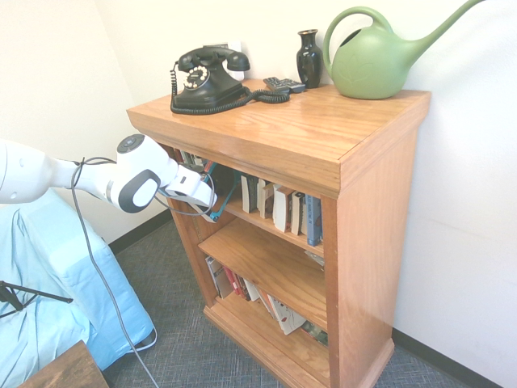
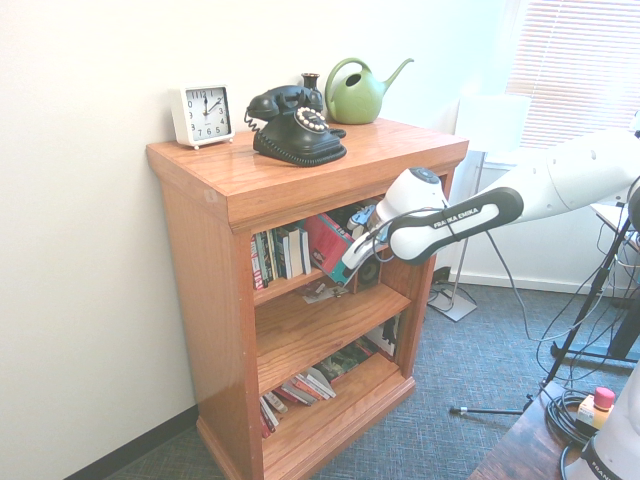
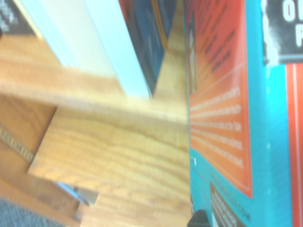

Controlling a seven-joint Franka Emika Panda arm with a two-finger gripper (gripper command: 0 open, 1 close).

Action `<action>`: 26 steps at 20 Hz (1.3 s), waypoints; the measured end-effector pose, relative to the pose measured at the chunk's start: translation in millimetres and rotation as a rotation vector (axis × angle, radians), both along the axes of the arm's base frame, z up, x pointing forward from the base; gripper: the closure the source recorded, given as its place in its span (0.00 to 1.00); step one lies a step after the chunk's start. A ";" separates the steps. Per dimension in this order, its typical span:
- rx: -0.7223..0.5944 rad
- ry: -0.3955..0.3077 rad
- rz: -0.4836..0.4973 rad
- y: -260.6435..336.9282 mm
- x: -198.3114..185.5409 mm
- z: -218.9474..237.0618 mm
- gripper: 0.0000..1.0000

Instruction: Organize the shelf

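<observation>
Fingertips of the white two-finger gripper (image 2: pixel 345 272) buried behind a red-and-teal paperback book (image 2: pixel 328 243) on the top tier; from the opposite side, only the gripper body (image 1: pixel 196 190) and a teal edge visible at the tier's mouth. Clamped tight on the red-and-teal paperback book, which leans at a tilt, its lower corner near the tier's front edge. Wrist view blurred: red-and-teal cover (image 3: pixel 227 118) beside a pale book block, bare oak board below. Lower-tier books partly hidden by the boards. White arm reaching in level from the open side, wrist angled downward into the top tier. Warm orange-brown oak shelf (image 2: pixel 300 175) standing against the white wall, carrying a black rotary telephone (image 2: pixel 295 125), green watering can (image 2: pixel 357 92), white square clock (image 2: pixel 203 115) and dark vase (image 1: pixel 308 58).
</observation>
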State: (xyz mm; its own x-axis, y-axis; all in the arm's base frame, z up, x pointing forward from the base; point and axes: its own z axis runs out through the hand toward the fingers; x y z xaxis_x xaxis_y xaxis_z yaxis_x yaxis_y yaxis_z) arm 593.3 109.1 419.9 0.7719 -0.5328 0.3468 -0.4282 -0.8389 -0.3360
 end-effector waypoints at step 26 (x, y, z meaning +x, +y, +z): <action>-0.003 -0.037 0.009 11.4 10.5 8.3 0.00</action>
State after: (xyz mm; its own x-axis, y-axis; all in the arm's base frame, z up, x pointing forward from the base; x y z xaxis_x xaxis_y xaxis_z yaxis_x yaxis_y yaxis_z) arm 603.7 120.5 428.2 0.7632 -0.5246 0.3771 -0.4075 -0.8438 -0.3492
